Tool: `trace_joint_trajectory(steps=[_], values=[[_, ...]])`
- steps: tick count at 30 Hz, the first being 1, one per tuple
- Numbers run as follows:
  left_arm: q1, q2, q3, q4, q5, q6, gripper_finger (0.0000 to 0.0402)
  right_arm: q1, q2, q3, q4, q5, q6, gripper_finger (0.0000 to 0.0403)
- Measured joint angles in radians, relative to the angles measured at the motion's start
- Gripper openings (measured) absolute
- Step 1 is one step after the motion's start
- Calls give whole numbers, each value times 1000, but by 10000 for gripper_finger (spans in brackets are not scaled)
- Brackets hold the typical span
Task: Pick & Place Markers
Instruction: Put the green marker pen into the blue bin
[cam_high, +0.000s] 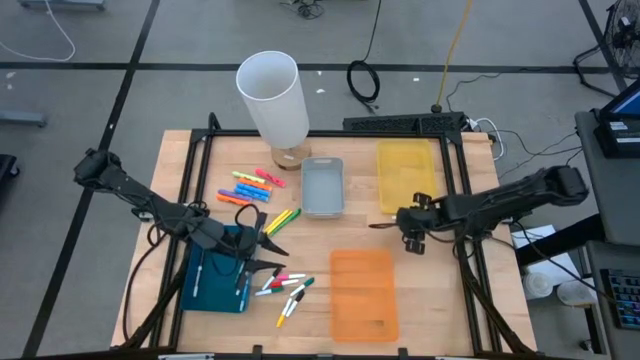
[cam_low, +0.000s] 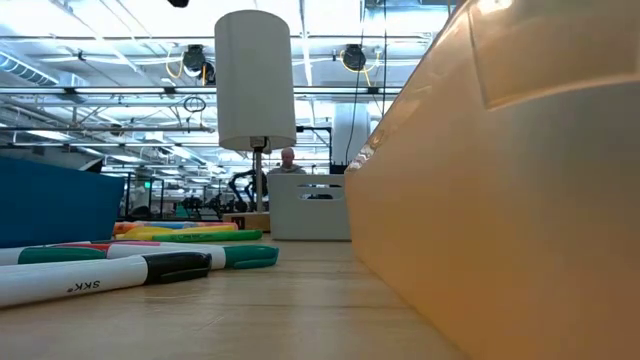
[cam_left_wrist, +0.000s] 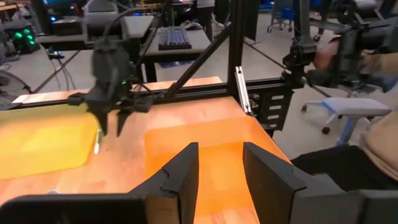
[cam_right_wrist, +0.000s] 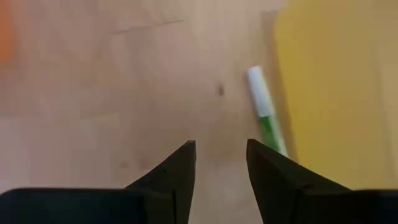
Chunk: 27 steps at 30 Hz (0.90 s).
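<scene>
Left of centre in the high view, the left end effector (cam_high: 262, 245) hangs over the blue tray (cam_high: 205, 285), its fingers (cam_left_wrist: 183, 174) parted with nothing between them. That tray appears to hold two or three pens; I cannot tell more.

Most of the markers (cam_high: 255, 185) remain loose on the counter (cam_high: 180, 180): a neon cluster upper left of centre, two yellow and one green below it, and a scatter of white-bodied pens (cam_high: 285, 288) just beside the blue tray's right edge, seen close in the low view as well (cam_low: 110, 275).

The grey tray (cam_high: 322, 187) at centre and the orange tray (cam_high: 364, 300) below it show nothing inside that I can make out.

To the right, the right end effector (cam_high: 410, 235) hovers near the yellow tray's (cam_high: 405, 175) lower edge. Its fingers (cam_right_wrist: 177, 171) stand apart and grip nothing. A white-and-green marker (cam_right_wrist: 264, 112) lies on the counter just beside the yellow tray, outside it.

Judgement: the task is at an early stage, with sorting largely outstanding. The marker beside the yellow tray looks the likely next pick for the right arm.
</scene>
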Motion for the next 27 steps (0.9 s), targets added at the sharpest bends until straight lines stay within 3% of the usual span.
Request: trace_joint_trajectory(steps=[7,21,27], values=[[0,0,0,1,1,4,129,-98,56,0,8,72,-15,130],[0,0,0,-14,1,3,129,-195,158,-4,57,-105,-98,127],[0,0,0,-26,0,-6,129,-194,158,-6,81,-189,-120,85]])
